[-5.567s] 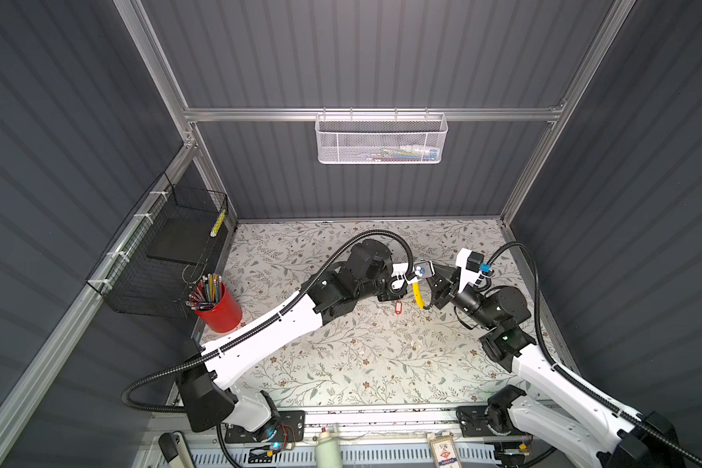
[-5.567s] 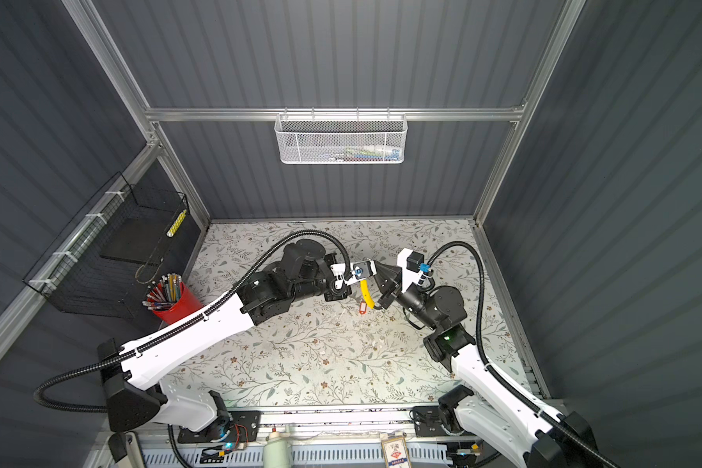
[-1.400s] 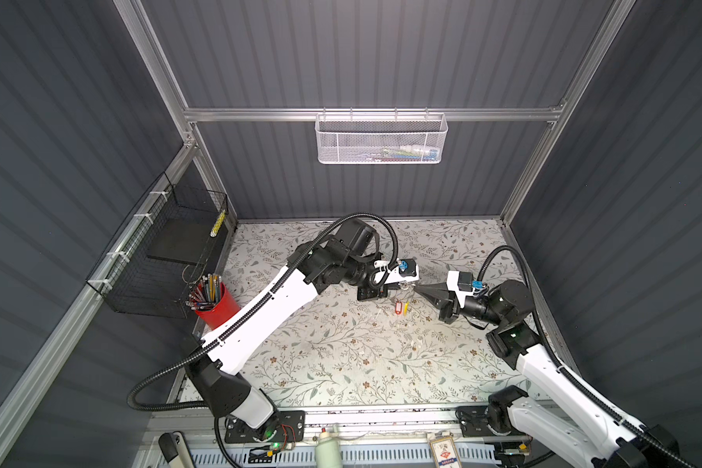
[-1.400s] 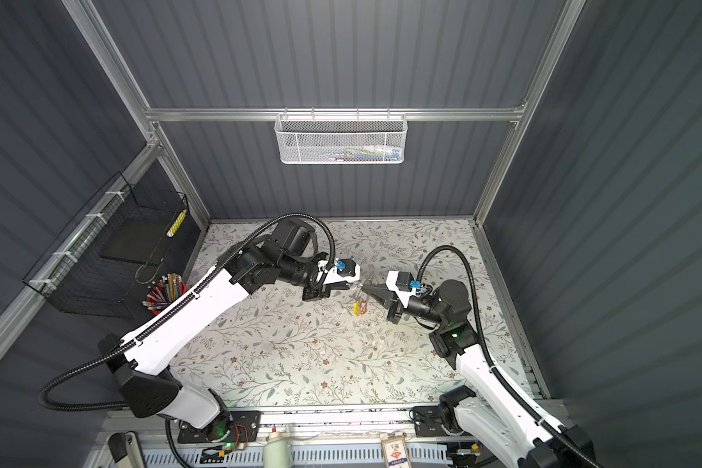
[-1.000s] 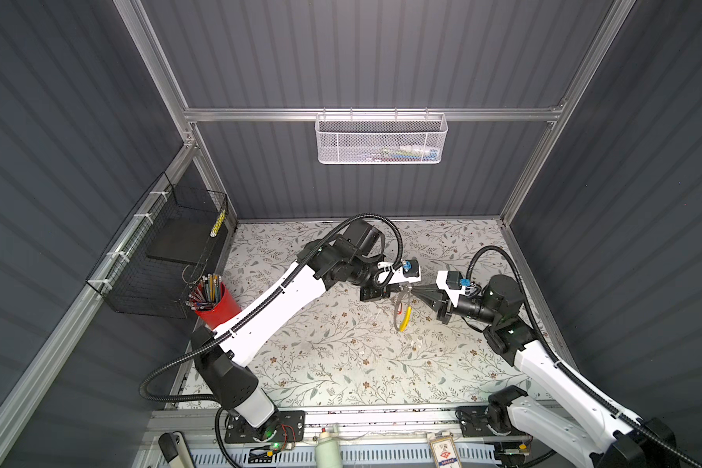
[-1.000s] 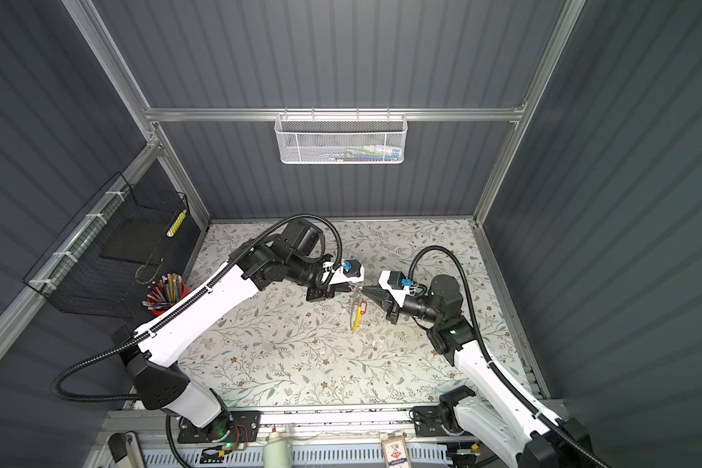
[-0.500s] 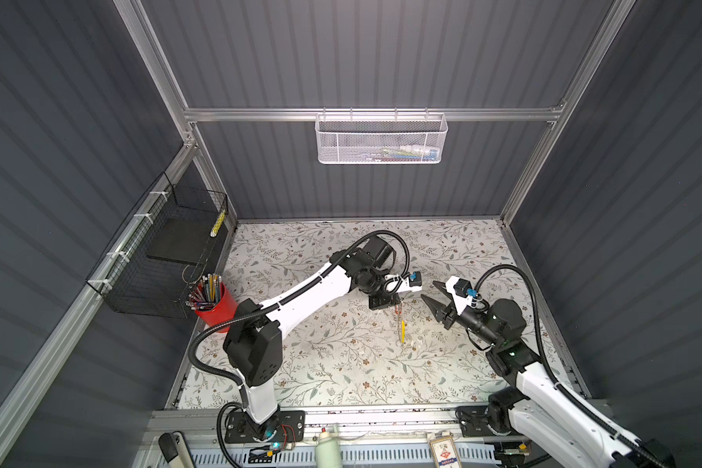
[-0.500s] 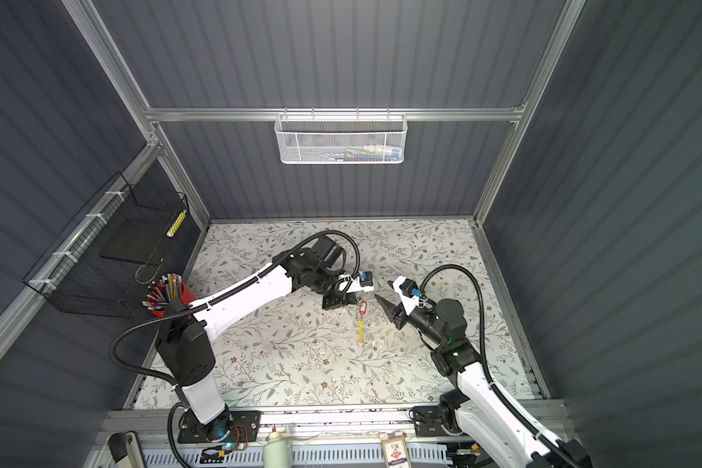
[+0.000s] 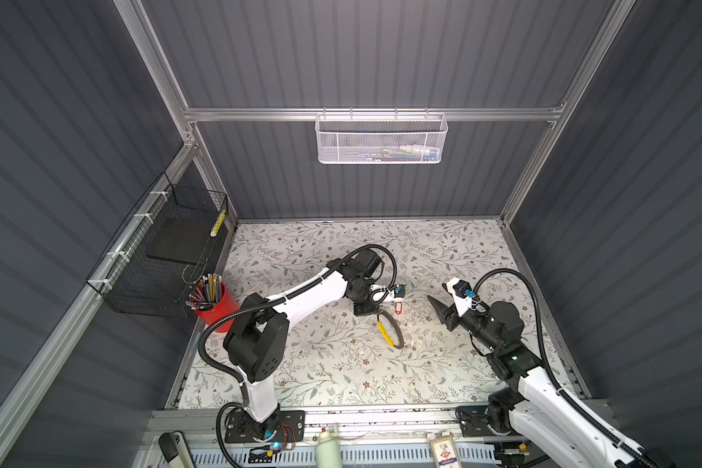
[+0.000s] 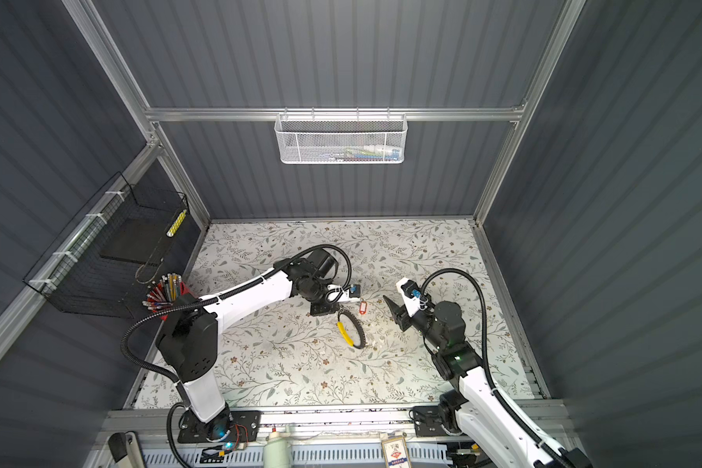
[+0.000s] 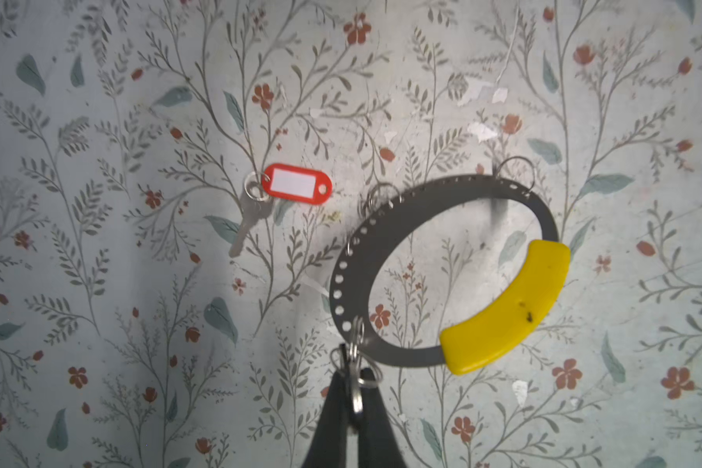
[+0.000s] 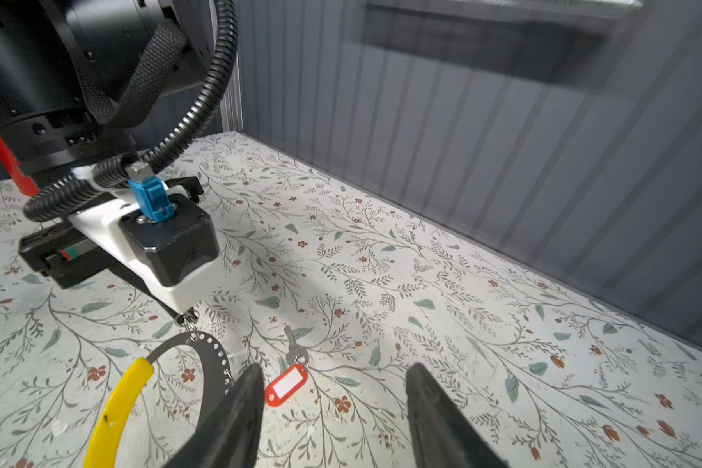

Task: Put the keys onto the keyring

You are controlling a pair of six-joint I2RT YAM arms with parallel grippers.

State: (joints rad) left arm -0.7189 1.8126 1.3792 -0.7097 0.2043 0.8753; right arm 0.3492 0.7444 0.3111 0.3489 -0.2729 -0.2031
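Left hand (image 11: 351,377) clamped on keyring (image 11: 341,279); right hand (image 12: 335,368) parted, empty. Lower over red-tagged key (image 12: 294,353) just ahead; pinch the tag (image 12: 286,385).

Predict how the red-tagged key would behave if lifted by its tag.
Probably it dangles: the key and red tag join only through a small ring. Small and thin, it looks light. Lying flat on the table, it may slide when nudged.

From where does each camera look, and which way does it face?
Top views: high above the front edge, looking down at the table; left arm, right arm show.
Left wrist: over the keyring, facing down; shut left gripper holds its small loop.
Right wrist: low, facing the back wall; open right gripper, left arm's wrist.
Shared: both wrist views show keyring and red-tagged key.
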